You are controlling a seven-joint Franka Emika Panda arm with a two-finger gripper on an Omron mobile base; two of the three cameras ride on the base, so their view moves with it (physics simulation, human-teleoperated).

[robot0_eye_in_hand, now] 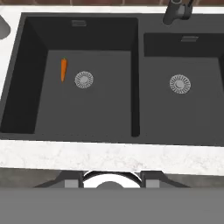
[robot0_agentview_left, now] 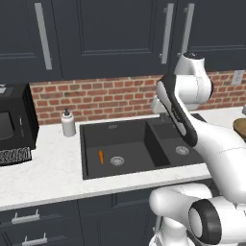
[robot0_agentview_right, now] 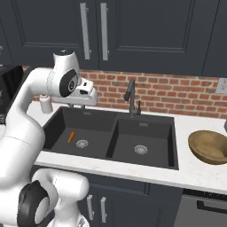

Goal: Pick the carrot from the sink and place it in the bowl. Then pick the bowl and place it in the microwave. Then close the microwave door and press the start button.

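Carrot (robot0_eye_in_hand: 63,69) on left sink (robot0_eye_in_hand: 135,78) floor beside drain; hand (robot0_agentview_right: 84,98) state unclear

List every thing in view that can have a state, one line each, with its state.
carrot: lying flat on the floor of the sink's left basin, beside the drain, not held.
sink: dry, no water running, right basin bare.
bowl: upright on the counter right of the sink, nothing in it.
faucet: off.
soap bottle: upright on the counter left of the sink.
upper cabinets: doors shut.
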